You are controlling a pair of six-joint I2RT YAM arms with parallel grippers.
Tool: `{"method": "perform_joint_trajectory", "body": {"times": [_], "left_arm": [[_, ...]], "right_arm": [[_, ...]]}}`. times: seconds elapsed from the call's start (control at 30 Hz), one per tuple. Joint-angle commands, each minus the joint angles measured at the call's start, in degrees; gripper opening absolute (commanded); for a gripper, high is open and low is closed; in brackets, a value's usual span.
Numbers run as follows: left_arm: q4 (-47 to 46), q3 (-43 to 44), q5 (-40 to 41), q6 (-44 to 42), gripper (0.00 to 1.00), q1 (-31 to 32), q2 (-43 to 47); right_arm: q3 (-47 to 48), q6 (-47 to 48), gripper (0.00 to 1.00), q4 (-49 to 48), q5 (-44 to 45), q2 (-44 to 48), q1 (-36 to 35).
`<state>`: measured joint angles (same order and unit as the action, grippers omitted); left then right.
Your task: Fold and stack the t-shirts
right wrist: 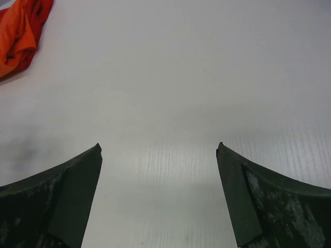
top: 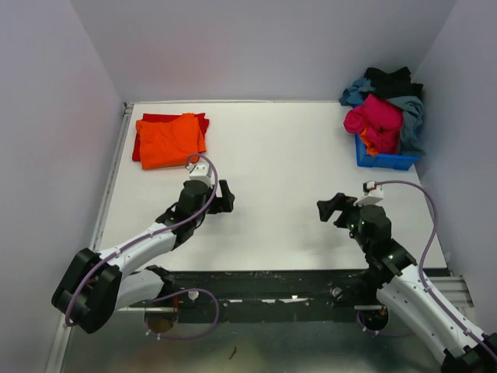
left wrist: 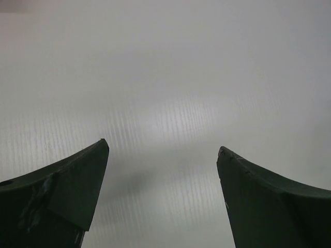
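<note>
A folded orange t-shirt (top: 168,138) lies on a folded red t-shirt (top: 201,119) at the table's back left; the orange one also shows in the right wrist view's top left corner (right wrist: 20,32). At the back right, a magenta-pink t-shirt (top: 375,123), a teal-blue t-shirt (top: 411,116) and a black t-shirt (top: 390,78) are heaped in and over a blue bin (top: 382,160). My left gripper (top: 225,196) hangs open over bare table, right of the folded stack. My right gripper (top: 328,209) is open too, facing left, with nothing between its fingers.
The white table (top: 279,179) is walled at the back and on both sides. A raised rail (top: 109,186) runs along its left edge. The arm bases and cables sit on the dark strip (top: 272,291) at the near edge.
</note>
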<state>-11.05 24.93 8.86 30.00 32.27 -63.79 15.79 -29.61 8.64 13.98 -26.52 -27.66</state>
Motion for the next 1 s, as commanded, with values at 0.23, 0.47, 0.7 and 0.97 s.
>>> {"method": "perform_joint_trajectory", "body": {"times": [0.23,0.47,0.7,0.97], "left_arm": [[-0.2,1.53,-0.86,-0.29,0.99,0.16,0.16],[-0.99,0.56,-1.22,-0.47,0.99,0.16,1.65],[-2.31,0.56,-3.94,0.06,0.99,0.25,0.95],[-2.57,0.65,-5.52,0.68,0.99,0.25,-0.37]], "right_arm": [[0.82,-0.63,1.0,-0.65,1.75,-0.37,0.15],[4.93,-3.69,0.99,4.34,6.74,-3.52,0.15],[28.82,-6.78,0.95,14.46,15.64,-27.58,2.42],[54.32,-4.94,0.84,20.27,13.96,-48.78,15.43]]}}
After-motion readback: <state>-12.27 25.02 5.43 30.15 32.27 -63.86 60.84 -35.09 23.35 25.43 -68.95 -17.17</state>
